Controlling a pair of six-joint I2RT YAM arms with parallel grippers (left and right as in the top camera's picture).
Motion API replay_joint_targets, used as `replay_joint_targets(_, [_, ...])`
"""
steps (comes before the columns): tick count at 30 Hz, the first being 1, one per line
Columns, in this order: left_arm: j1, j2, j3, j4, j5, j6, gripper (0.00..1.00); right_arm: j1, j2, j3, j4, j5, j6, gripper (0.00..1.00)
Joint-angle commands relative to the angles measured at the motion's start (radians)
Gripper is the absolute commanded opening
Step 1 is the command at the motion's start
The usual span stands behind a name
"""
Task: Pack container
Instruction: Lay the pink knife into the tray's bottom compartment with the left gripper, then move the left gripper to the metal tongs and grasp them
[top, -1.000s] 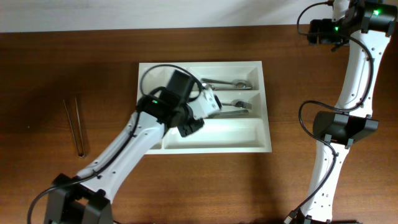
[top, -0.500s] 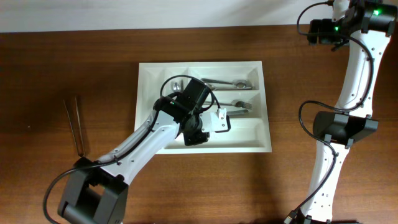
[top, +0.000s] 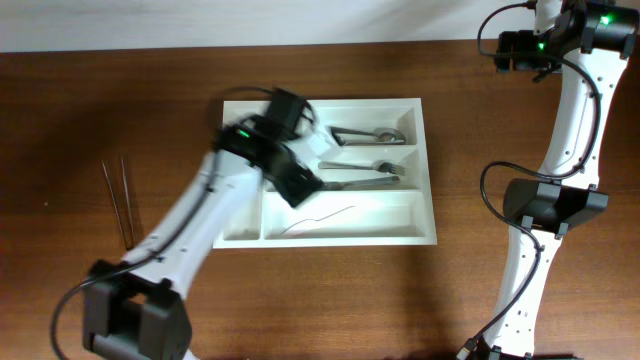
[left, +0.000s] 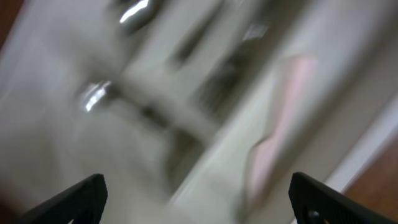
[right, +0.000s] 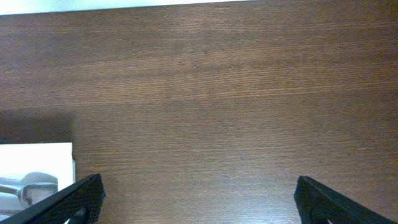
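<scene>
The white container (top: 428, 170) lies in the middle of the table. A spoon (top: 365, 135) rests in its top wide compartment and another metal utensil (top: 365, 176) in the middle one. A thin pale item (top: 322, 216) lies in the bottom wide compartment. My left gripper (top: 300, 185) hovers over the tray's left half, blurred by motion. The left wrist view shows the left gripper (left: 199, 202) open with nothing between its fingers, the tray smeared below. My right gripper (top: 515, 50) is far off at the back right; seen from its wrist, the right gripper (right: 199, 202) stands open over bare wood.
Two thin metal sticks (top: 118, 200) lie side by side on the table left of the tray. The right arm's base and links (top: 545, 205) stand along the right side. A corner of the tray (right: 37, 168) shows in the right wrist view.
My left gripper went from shut to open and swung back left over the tray. A thin pale item now lies in the bottom compartment. The right arm has not moved.
</scene>
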Motion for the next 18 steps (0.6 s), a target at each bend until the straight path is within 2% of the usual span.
replay_joint_targets(1, [0.143,-0.054,0.072,-0.093,-0.105,-0.317,0.93,0.002,-0.018,0.008,-0.001,0.009,0.009,0.99])
replay_joint_targets(4, [0.323,-0.064,0.081,-0.199,-0.113,-0.547,0.89,0.002,-0.018,0.008,-0.001,0.009,0.009,0.99])
replay_joint_targets(6, [0.424,-0.063,0.076,-0.242,-0.113,-0.613,0.89,0.002,-0.018,0.008,-0.001,0.009,0.009,0.99])
replay_joint_targets(8, [0.515,-0.063,0.063,-0.251,-0.11,-0.615,0.82,0.003,-0.018,0.008,-0.001,0.009,0.009,0.99])
replay_joint_targets(13, [0.667,-0.059,0.018,-0.198,-0.11,-0.614,0.81,0.002,-0.018,0.008,-0.001,0.009,0.009,0.99])
replay_joint_targets(18, [0.723,-0.057,-0.074,-0.098,-0.11,-0.603,0.77,0.003,-0.018,0.008,-0.001,0.009,0.009,0.99])
